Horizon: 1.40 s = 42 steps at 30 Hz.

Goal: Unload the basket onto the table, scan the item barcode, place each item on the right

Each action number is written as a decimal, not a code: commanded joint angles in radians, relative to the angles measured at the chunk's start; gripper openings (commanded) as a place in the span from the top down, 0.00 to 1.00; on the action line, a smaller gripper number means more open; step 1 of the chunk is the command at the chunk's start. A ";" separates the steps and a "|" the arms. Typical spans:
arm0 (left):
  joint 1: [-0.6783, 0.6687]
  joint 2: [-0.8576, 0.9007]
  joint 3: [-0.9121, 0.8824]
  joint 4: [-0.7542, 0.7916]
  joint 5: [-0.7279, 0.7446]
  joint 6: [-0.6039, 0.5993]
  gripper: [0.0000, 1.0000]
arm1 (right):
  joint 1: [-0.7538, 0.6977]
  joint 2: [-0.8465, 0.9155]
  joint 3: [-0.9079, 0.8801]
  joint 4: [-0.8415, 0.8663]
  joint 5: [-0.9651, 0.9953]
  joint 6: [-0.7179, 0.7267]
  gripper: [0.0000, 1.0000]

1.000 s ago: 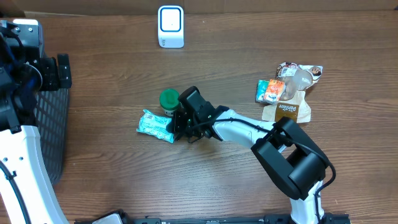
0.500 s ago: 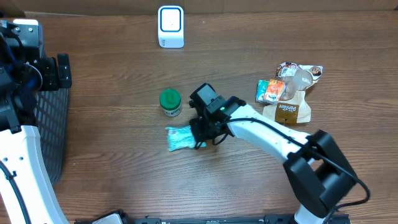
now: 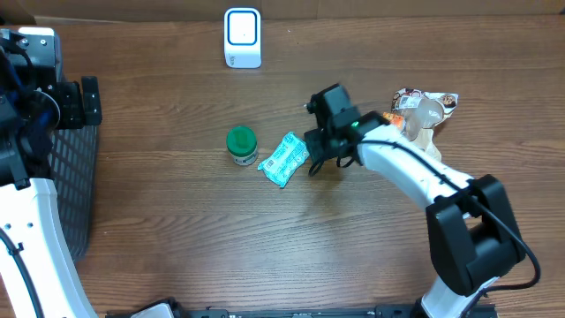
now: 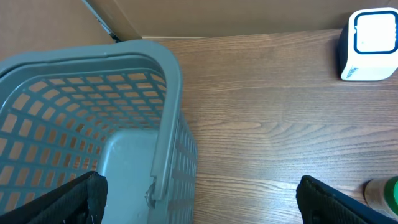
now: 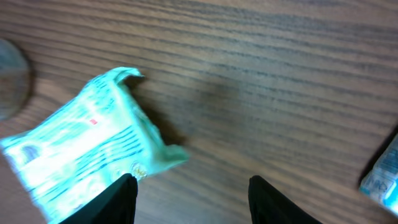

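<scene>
The item, a teal snack packet with printed lines on it, lies tilted on the wooden table beside a green-lidded jar. My right gripper hovers just right of the packet, open, with nothing between its fingers. In the right wrist view the packet is blurred at the lower left, its corner next to the left fingertip of my right gripper. The white scanner stands at the back of the table. My left gripper is wide open over the basket's edge.
A grey mesh basket sits at the far left, and its rim fills the left wrist view. The scanner and the jar show at that view's right edge. A pile of snack bags lies at the right.
My right gripper carried the packet right and toward the back, then opened and let it go. The packet now lies right of the jar. The left arm has not moved.
</scene>
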<state>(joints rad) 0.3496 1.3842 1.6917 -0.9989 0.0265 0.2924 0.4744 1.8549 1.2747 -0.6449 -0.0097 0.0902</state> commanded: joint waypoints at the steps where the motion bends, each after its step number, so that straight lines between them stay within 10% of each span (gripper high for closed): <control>1: 0.003 0.002 0.020 0.004 0.008 0.018 0.01 | -0.005 -0.021 0.106 -0.043 -0.232 0.079 0.48; 18: 0.003 0.002 0.021 0.004 0.008 0.018 0.01 | -0.012 -0.019 0.091 -0.183 -0.377 0.384 0.50; 42: 0.003 0.002 0.020 0.004 0.008 0.018 0.00 | 0.219 0.088 -0.075 0.094 -0.281 0.603 0.86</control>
<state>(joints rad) 0.3496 1.3842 1.6917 -0.9985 0.0269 0.2924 0.6983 1.9049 1.2152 -0.5598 -0.3496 0.6624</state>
